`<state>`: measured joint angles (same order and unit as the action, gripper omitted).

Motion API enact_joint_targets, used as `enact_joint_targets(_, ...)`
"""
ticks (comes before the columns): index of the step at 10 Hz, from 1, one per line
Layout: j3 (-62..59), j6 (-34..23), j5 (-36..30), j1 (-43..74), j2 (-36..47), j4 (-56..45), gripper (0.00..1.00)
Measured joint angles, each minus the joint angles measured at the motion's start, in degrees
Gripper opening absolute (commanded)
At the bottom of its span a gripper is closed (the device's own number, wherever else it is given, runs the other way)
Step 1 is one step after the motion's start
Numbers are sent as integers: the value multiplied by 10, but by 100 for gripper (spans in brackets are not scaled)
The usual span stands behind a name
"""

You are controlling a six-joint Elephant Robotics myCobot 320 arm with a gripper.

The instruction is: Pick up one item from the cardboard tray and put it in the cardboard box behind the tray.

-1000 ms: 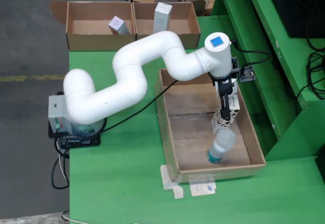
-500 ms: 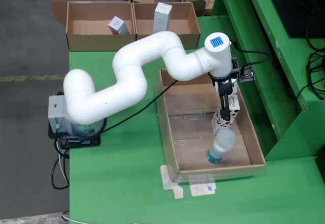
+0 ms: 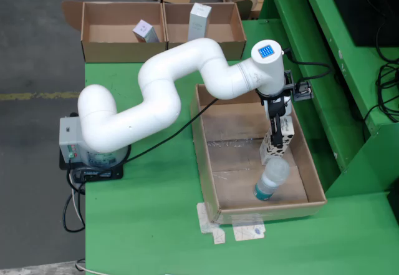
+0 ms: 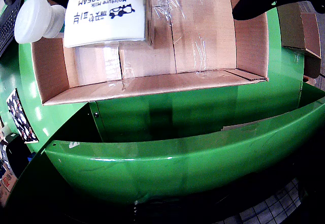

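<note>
Gripper (image 3: 276, 139) is down in the cardboard tray (image 3: 206, 156), jaws still open around the hand cream box (image 3: 278, 141); a bottle (image 3: 271, 178) lies just beside. Grasp step; next needs the jaws closed on the box and a straight lift, then carry to the cardboard box (image 3: 124, 49) behind.
</note>
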<state>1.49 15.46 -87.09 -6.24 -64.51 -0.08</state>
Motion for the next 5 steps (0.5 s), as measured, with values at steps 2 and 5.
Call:
enact_joint_targets(2, 0, 0, 0, 0, 0, 0, 70)
enact_joint_targets(5, 0, 0, 4, 3, 0, 0, 40)
